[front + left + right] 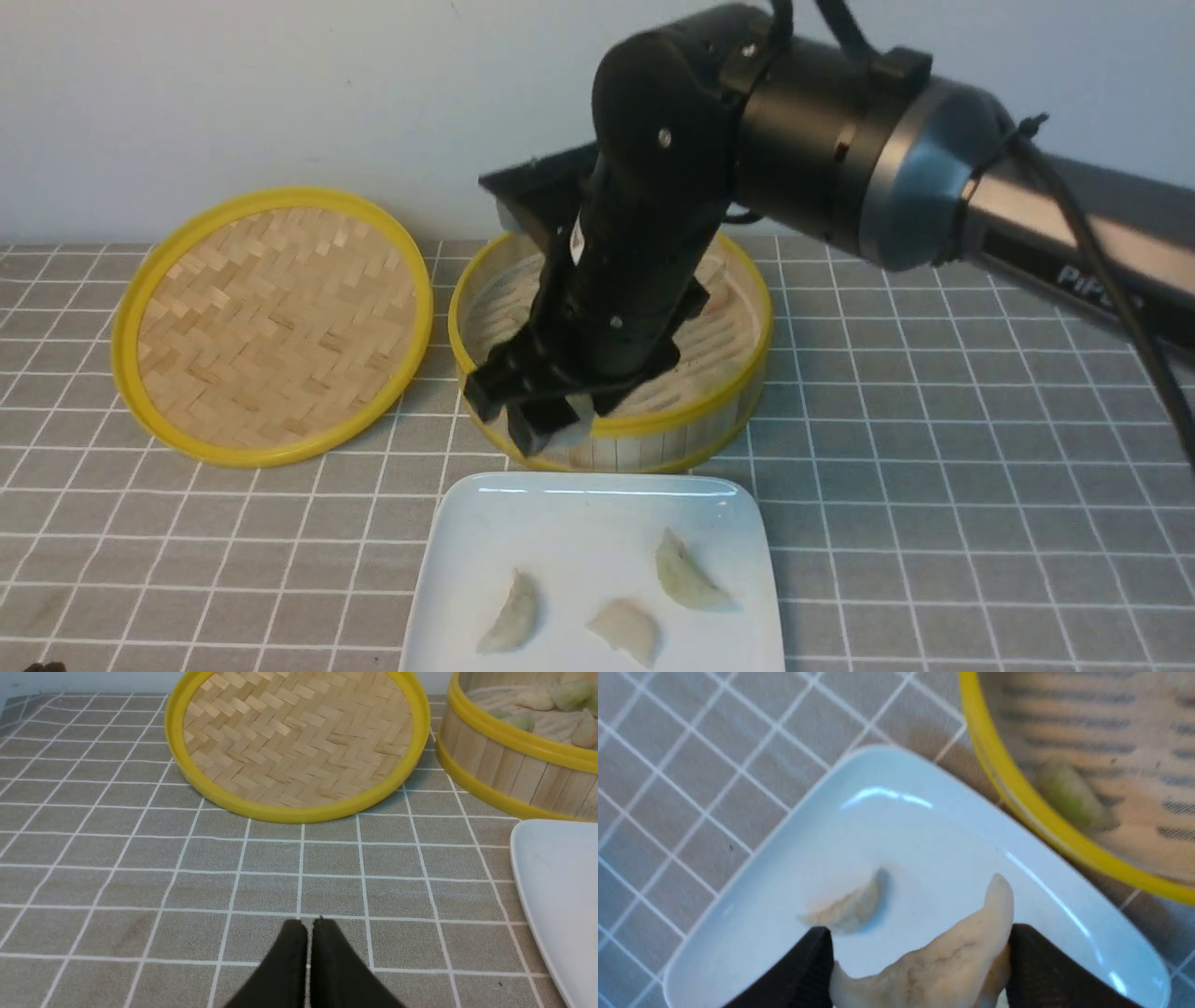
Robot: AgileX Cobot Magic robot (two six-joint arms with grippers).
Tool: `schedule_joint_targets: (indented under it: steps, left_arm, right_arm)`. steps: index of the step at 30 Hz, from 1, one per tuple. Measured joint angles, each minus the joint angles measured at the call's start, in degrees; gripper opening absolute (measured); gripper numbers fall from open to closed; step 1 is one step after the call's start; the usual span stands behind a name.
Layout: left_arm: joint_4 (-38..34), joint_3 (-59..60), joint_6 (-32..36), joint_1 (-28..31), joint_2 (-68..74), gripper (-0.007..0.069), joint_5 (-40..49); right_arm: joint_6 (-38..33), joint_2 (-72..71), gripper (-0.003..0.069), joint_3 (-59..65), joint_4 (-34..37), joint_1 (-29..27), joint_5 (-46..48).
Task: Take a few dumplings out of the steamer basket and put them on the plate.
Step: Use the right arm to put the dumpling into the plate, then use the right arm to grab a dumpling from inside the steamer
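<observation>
Nearest the front camera, the glossy white square plate (597, 518) is sitting on the grey, white-gridded desk (934, 467), just in front of the basket, which is probably keeping each carry short. Three translucent crescent dumplings are lying on the plate, the left dumpling (512, 614), the middle dumpling (627, 630) and the right dumpling (689, 583). They are spaced apart, leaving the far edge bare for more.

Far to the left, the left hand (308, 926) is hovering low over bare desk with its two black fingers pressed together and nothing between them, seemingly parked out of the way. Next along, the flat woven bamboo lid with a yellow rim (271, 322) is leaning against the wall beside the basket, leaving it open. The round bamboo steamer basket with yellow rims (653, 425) is standing behind the plate, and other dumplings (537, 700) are lying on its slatted floor.

Over the basket's near rim the right hand (551, 415) is pointing downward, its fingers closed part-way onto a pale pleated held dumpling (943, 961) and pinching it across its body. The right wrist view is showing the plate beneath it, so a fourth piece seems to be heading for the bare part.
</observation>
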Motion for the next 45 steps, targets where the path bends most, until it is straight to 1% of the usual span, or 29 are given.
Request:
schedule_joint_targets:
  steps: [3,12,15,17,18,20,23,25,27,29,32,33,35,38,41,45]
  left_arm:
    - [0.0,0.0,0.0,0.0,0.0,-0.0005,0.0]
    - [0.0,0.0,0.0,0.0,0.0,-0.0005,0.0]
    - [0.0,0.0,0.0,0.0,0.0,-0.0005,0.0]
    - [0.0,0.0,0.0,0.0,0.0,-0.0005,0.0]
    - [0.0,0.0,0.0,0.0,0.0,-0.0005,0.0]
    - [0.0,0.0,0.0,0.0,0.0,-0.0005,0.0]
    - [0.0,0.0,0.0,0.0,0.0,-0.0005,0.0]
    - [0.0,0.0,0.0,0.0,0.0,-0.0005,0.0]
    - [0.0,0.0,0.0,0.0,0.0,-0.0005,0.0]
    - [0.0,0.0,0.0,0.0,0.0,-0.0005,0.0]
    - [0.0,0.0,0.0,0.0,0.0,-0.0005,0.0]
    - [0.0,0.0,0.0,0.0,0.0,-0.0005,0.0]
    - [0.0,0.0,0.0,0.0,0.0,-0.0005,0.0]
    - [0.0,0.0,0.0,0.0,0.0,-0.0005,0.0]
    - [0.0,0.0,0.0,0.0,0.0,-0.0005,0.0]
    - [0.0,0.0,0.0,0.0,0.0,-0.0005,0.0]
  right_arm:
    - [-0.4,1.6,0.0427,3.0,0.2,0.1,-0.1]
    - [-0.6,8.3,0.0433,3.4,1.1,0.1,-0.9]
    - [-0.6,8.5,0.0473,3.2,1.1,0.1,-1.0]
    - [-0.6,8.5,0.0512,1.6,0.9,0.1,-1.0]
    - [-0.6,8.5,0.0516,1.4,0.9,0.1,-1.0]
    - [-0.6,8.5,0.0550,-2.2,0.3,0.1,-1.0]
    - [-0.6,8.5,0.0570,-6.4,0.0,0.1,-1.0]
    - [-0.7,8.5,0.0573,-8.3,-1.4,0.1,-1.0]
    - [0.5,8.5,0.0576,-11.3,-5.8,0.0,-0.8]
    - [3.2,8.5,0.0577,-13.6,-9.3,-1.0,-1.3]
    - [7.0,8.6,0.0577,-14.8,-12.3,-4.2,-5.9]
    - [7.6,8.7,0.0577,-14.8,-12.6,-4.9,-6.7]
    - [9.6,9.5,0.0577,-14.9,-13.3,-7.6,-12.3]
    - [10.9,11.5,0.0577,-14.9,-13.5,-9.7,-16.7]
    - [11.1,14.2,0.0577,-14.9,-13.0,-10.4,-19.8]
    - [11.0,17.5,0.0577,-14.9,-12.2,-10.4,-21.1]
